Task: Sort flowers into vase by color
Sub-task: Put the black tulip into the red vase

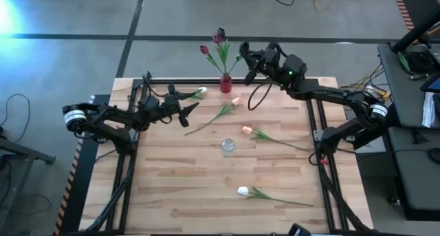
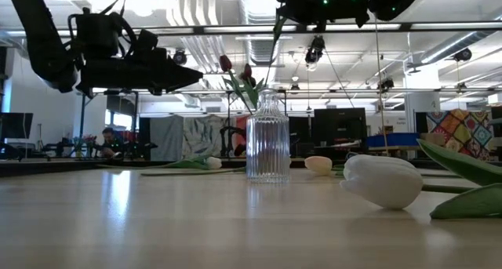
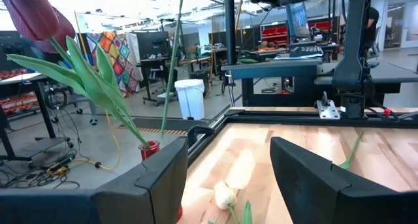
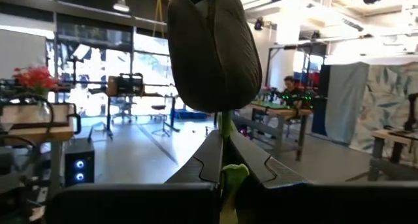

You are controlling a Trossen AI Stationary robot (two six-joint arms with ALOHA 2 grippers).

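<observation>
A red vase (image 1: pixel 225 84) at the table's far edge holds two maroon tulips (image 1: pixel 218 36). My right gripper (image 1: pixel 246 60) is above and right of it, shut on a third maroon tulip (image 4: pixel 214 48). My left gripper (image 1: pixel 187 113) hovers open and empty at the table's left, with a white tulip (image 3: pixel 225 194) lying on the table ahead of it. A clear ribbed vase (image 1: pixel 227 147) stands mid-table. Two peach tulips (image 1: pixel 236 101) (image 1: pixel 247 130) and another white tulip (image 1: pixel 243 191) lie flat on the table. My right gripper pinches the tulip's stem (image 4: pixel 225 127) just below the head, between its two fingers. The fingers come level from the table's right and lie across the stem. The tulip stands upright, head up, and its stem (image 3: pixel 171 74) runs down to the red vase's mouth.
The clear vase (image 2: pixel 268 136) stands between the loose tulips. The red vase sits right at the table's far edge, beside the black frame rails (image 1: pixel 313 119). Bare wood (image 1: pixel 172 181) lies at the near left. A person (image 4: pixel 289 87) sits far off in the room.
</observation>
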